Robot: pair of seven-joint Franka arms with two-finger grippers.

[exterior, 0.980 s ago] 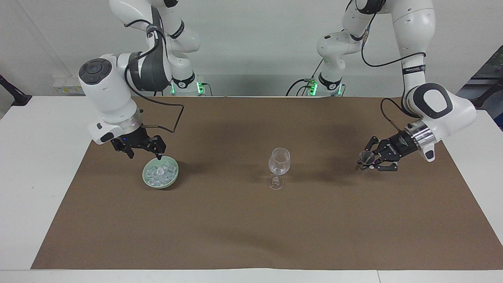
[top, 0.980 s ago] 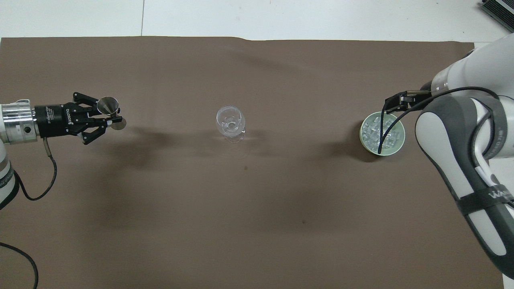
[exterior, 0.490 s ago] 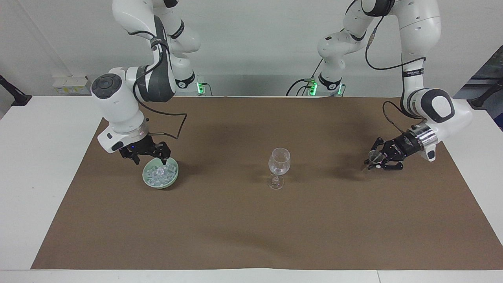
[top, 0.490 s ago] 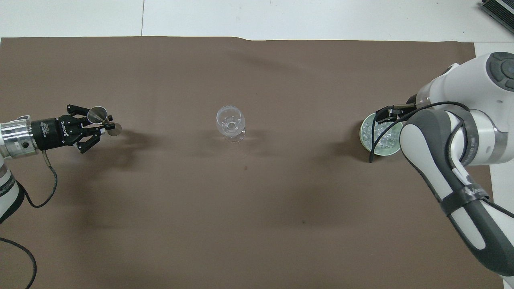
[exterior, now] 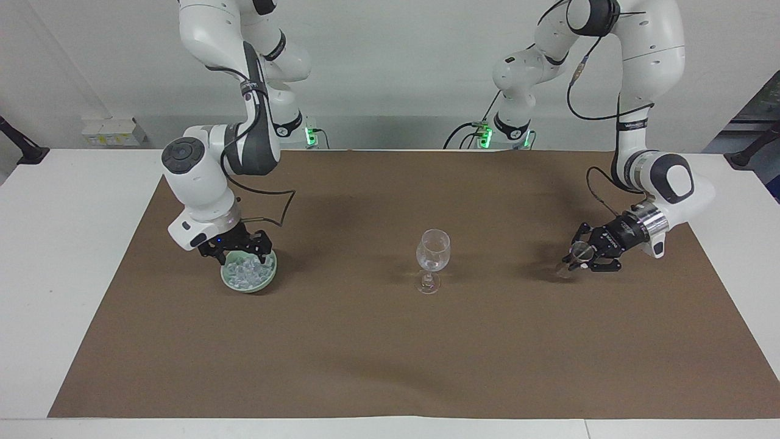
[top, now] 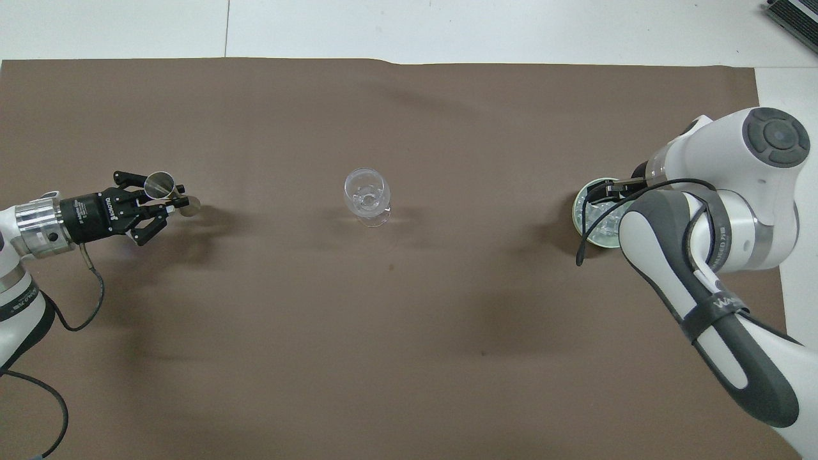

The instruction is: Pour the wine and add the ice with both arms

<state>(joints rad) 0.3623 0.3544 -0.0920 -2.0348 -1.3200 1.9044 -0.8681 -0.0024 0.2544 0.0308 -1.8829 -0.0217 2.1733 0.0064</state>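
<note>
Left gripper [exterior: 579, 255] clamped on a small metal measuring cup [exterior: 577, 250], tilted, low over the brown mat [exterior: 390, 341] near the left arm's end of the counter [exterior: 55, 256]. Right gripper [exterior: 241, 251] has its fingers spread, down at the green bowl [exterior: 248, 281] of ice [exterior: 248, 271] near the right arm's end; can't tell whether it touches the ice. Wine glass [exterior: 432, 259] stands upright mid-mat between the two, well apart from both.
</note>
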